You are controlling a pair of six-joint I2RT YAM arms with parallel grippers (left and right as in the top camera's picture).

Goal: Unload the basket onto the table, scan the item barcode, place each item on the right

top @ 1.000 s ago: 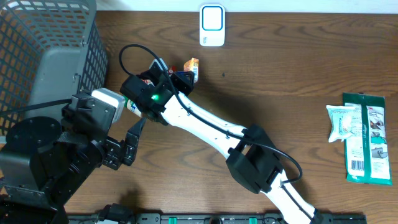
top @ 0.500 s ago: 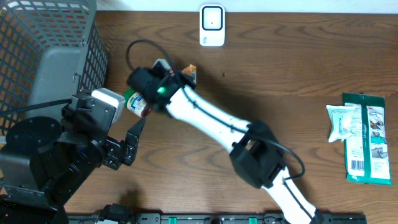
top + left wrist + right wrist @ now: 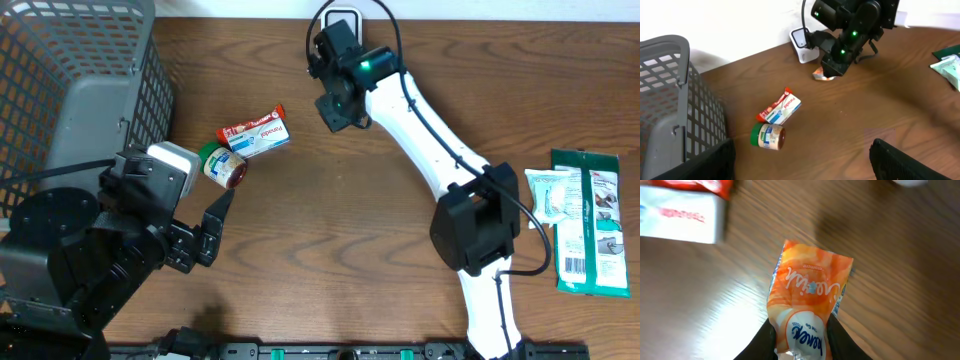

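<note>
Glossy crinkled orange pouch (image 3: 807, 297), soft plastic film: lower end clamped between right gripper (image 3: 802, 347) fingers, rest jutting beyond fingertips above wood-grain table (image 3: 900, 280); left gripper (image 3: 804, 147) fingers spread wide apart.

Worktop (image 3: 330, 240): brown wood.
Left: mesh basket (image 3: 60, 60).
Middle: jar (image 3: 222, 166) on its side, box (image 3: 255, 133) beside it.
Back: white scanner (image 3: 801, 44).
Right: two packets (image 3: 590, 230).

The basket (image 3: 150, 70) stands at ten o'clock, the scanner (image 3: 800, 45) at twelve with the pouch (image 3: 807, 305) near it, packets (image 3: 585, 220) at three; the box (image 3: 255, 134) lies at the jar's (image 3: 222, 167) one o'clock.
</note>
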